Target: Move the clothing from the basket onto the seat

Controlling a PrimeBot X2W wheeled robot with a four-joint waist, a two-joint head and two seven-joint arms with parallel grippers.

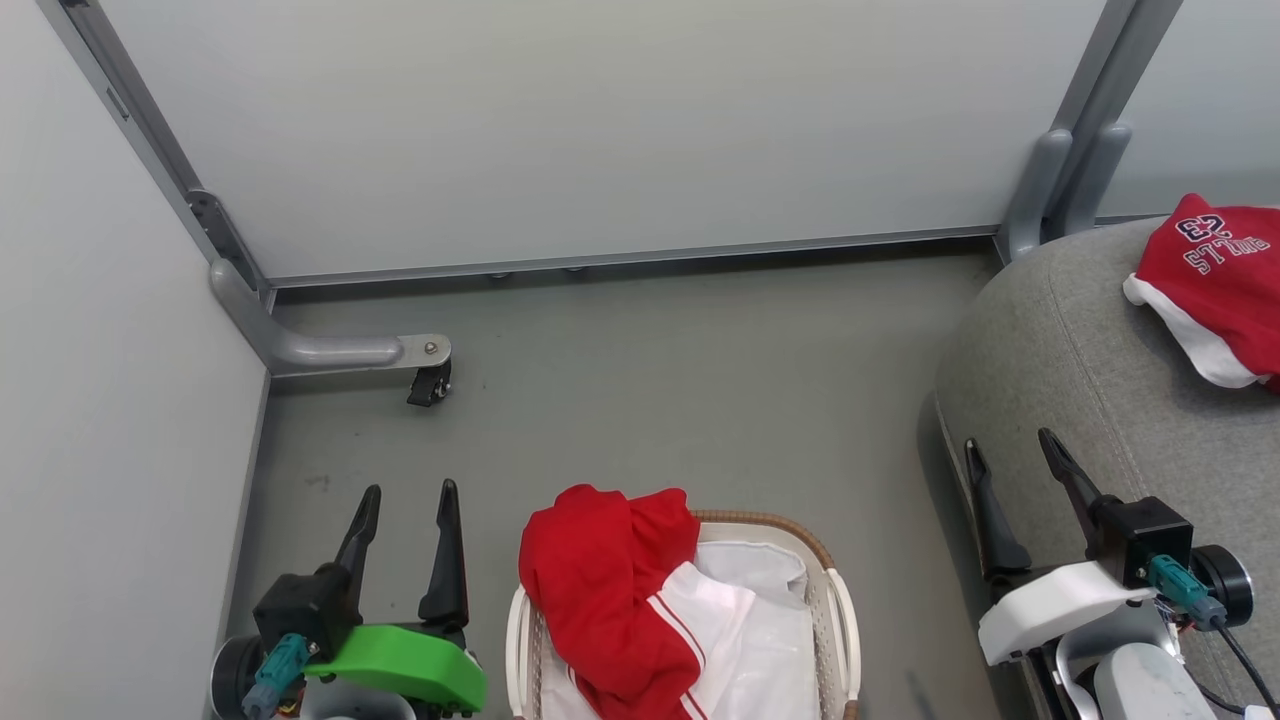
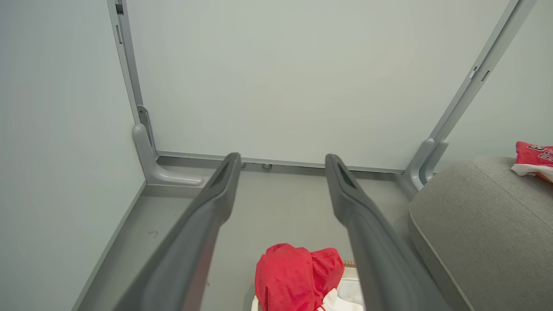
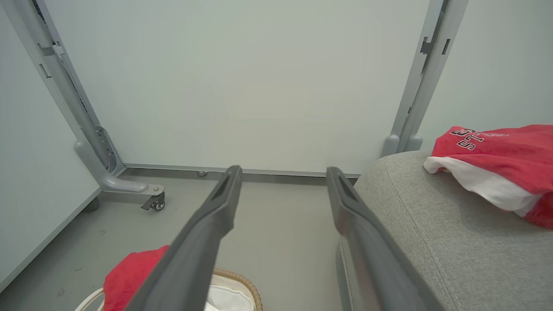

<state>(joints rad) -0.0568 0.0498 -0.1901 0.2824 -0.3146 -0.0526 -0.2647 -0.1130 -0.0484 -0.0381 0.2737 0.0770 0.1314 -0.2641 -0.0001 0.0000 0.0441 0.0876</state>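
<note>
A red garment with a white striped panel lies heaped in the white basket, spilling over its far-left rim; it also shows in the left wrist view and the right wrist view. A second red garment lettered "BULLS" rests on the grey seat at the right. My left gripper stands open left of the basket, empty. My right gripper stands open over the seat's left edge, empty.
Pale partition walls enclose the grey floor. A metal foot with a black caster juts out at the far left. A grey post stands behind the seat. Open floor lies between basket and back wall.
</note>
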